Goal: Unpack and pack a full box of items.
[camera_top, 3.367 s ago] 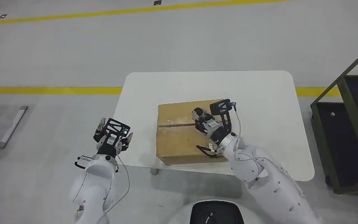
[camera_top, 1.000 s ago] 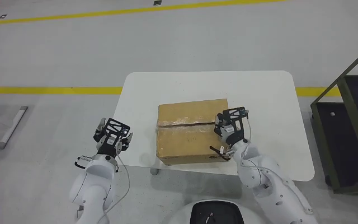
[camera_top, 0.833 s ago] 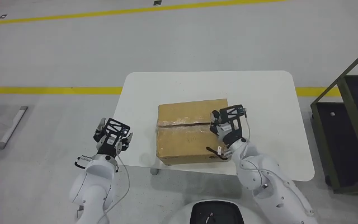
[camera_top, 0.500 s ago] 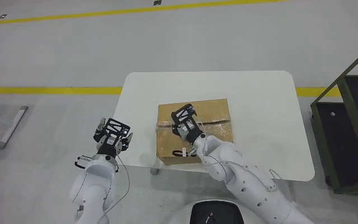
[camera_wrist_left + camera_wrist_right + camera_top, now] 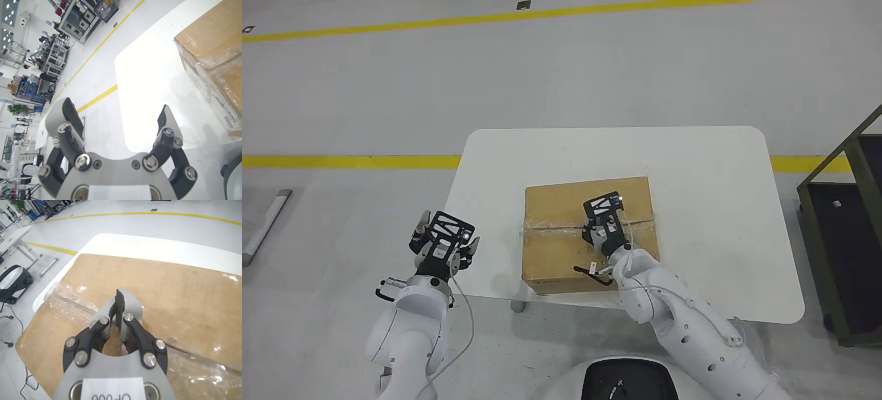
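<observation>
A closed brown cardboard box (image 5: 552, 255) sealed with clear tape stands in the middle of the white table (image 5: 712, 170). My right gripper (image 5: 602, 210) hovers over the box top at its taped centre seam (image 5: 75, 303), fingers shut with nothing visible between them (image 5: 118, 298). The tape on the box (image 5: 170, 285) looks wrinkled along the seam. My left gripper (image 5: 447, 228) hangs open beyond the table's left edge, away from the box. Its fingers (image 5: 72, 117) are spread wide, with the box (image 5: 213, 53) farther off on the table (image 5: 147, 75).
A dark green metal frame (image 5: 842, 230) stands on the floor past the table's right side. A small wheeled white and black unit (image 5: 13, 283) with cables sits on the floor beside the table. Bare table surface surrounds the box on all sides.
My right gripper travelled from the box's right end along the seam to the left, then came back toward the middle. The left arm kept still.
</observation>
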{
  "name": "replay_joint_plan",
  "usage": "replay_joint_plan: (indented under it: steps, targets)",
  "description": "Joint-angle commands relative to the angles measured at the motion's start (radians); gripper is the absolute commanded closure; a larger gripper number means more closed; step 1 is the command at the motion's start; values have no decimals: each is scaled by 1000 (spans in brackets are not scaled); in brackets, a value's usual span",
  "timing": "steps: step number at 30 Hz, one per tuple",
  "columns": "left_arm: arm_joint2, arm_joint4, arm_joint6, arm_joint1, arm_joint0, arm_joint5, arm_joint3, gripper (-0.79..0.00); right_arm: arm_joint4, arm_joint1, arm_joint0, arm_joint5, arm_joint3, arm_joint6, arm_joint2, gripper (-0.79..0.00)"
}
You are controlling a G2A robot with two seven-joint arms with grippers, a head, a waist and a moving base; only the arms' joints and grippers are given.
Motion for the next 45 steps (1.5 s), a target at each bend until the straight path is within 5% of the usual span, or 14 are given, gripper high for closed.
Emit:
replay_joint_plan:
  steps: [1,24,34,42,43,44,45]
  targets:
    - [0,0,0,0,0,0,0,-785,-19,6,-21,7,-24,10,25,0]
    - [0,0,0,0,0,0,0,-785,-229,72,-336,28,-376,20,324,0]
    - [-20,-299,51,-4,52,-56,-87,-785,-257,90,-490,-8,-644,-17,455,0]
    - [-54,-388,49,-1,124,-65,-163,-785,-235,95,-591,-50,-695,9,468,0]
    - [-53,-381,56,0,130,-58,-169,-785,-225,95,-596,-61,-691,11,466,-46]
    - [-52,-378,64,0,131,-56,-172,-785,-198,95,-600,-64,-678,29,468,-563]
    - [-52,-378,64,0,131,-56,-172,-785,-184,95,-597,-60,-674,38,474,-785]
